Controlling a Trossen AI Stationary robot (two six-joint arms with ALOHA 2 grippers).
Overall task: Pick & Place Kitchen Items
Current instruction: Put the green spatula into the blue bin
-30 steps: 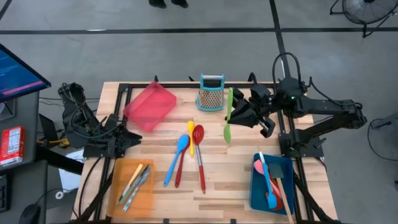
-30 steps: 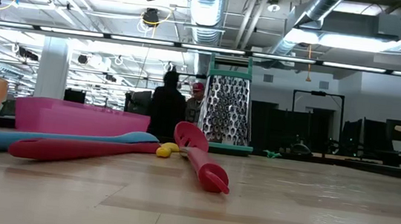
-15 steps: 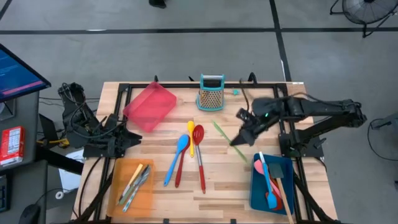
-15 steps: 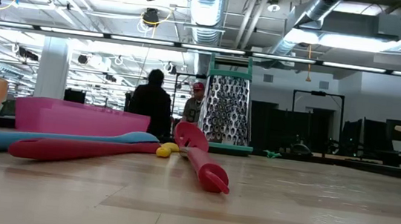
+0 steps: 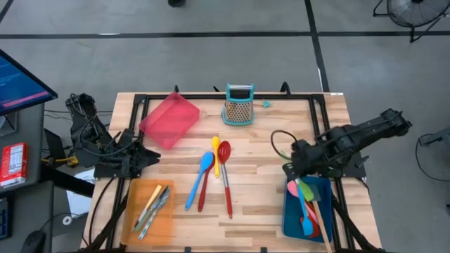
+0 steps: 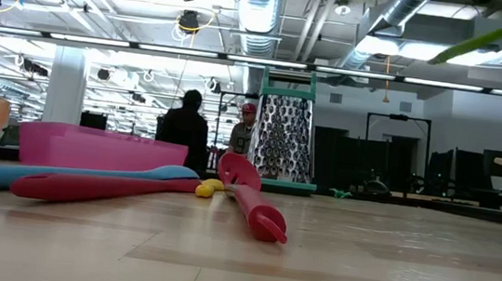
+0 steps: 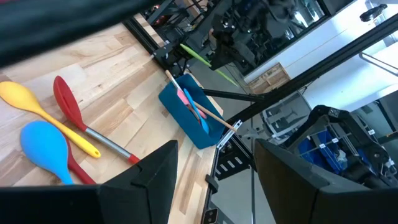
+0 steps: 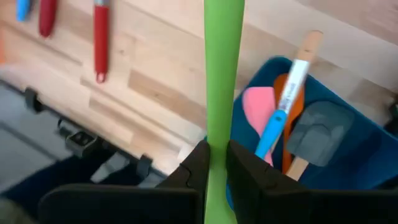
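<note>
Table [image 5: 253, 176]: green spatula [image 8: 221, 81] pinched in right claw [image 8: 211, 163].

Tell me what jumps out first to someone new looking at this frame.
The right gripper, shut on a slim green spatula, holds it over the deep blue tray at the table's front right, already stocked with utensils. Mid-table lie a red spoon, a blue spoon and a yellow spoon. The left gripper waits, open, at the left edge.

You won't find any text, label, brand, number or sign here that can be read; the print on the red packet [image 5: 12, 163] beside the table is too small to tell.
</note>
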